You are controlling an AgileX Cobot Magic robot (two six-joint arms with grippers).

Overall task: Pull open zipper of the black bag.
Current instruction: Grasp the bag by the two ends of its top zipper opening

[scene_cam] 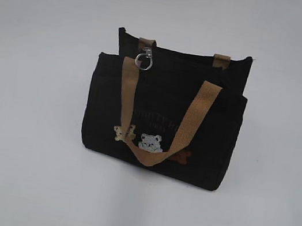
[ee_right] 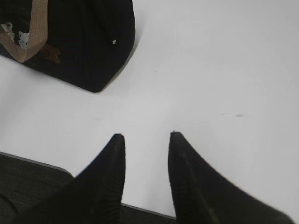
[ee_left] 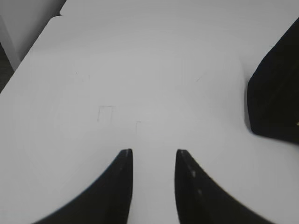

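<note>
The black bag [scene_cam: 162,115] stands upright in the middle of the white table, with tan handles and small bear patches on its front. Its zipper runs along the top edge, and the silver ring-and-clasp pull [scene_cam: 144,61] hangs at the left end. Neither arm shows in the exterior view. My left gripper [ee_left: 153,151] is open over bare table, with the bag's edge [ee_left: 275,102] off to its right. My right gripper [ee_right: 147,136] is open too, near the table's front edge, with the bag [ee_right: 84,42] up and to its left. Both hold nothing.
The white table [scene_cam: 23,172] spreads wide around the bag. Its front edge [ee_right: 42,162] shows just under my right gripper, with dark floor below. A table corner and a darker gap [ee_left: 9,60] appear at the far left of the left wrist view.
</note>
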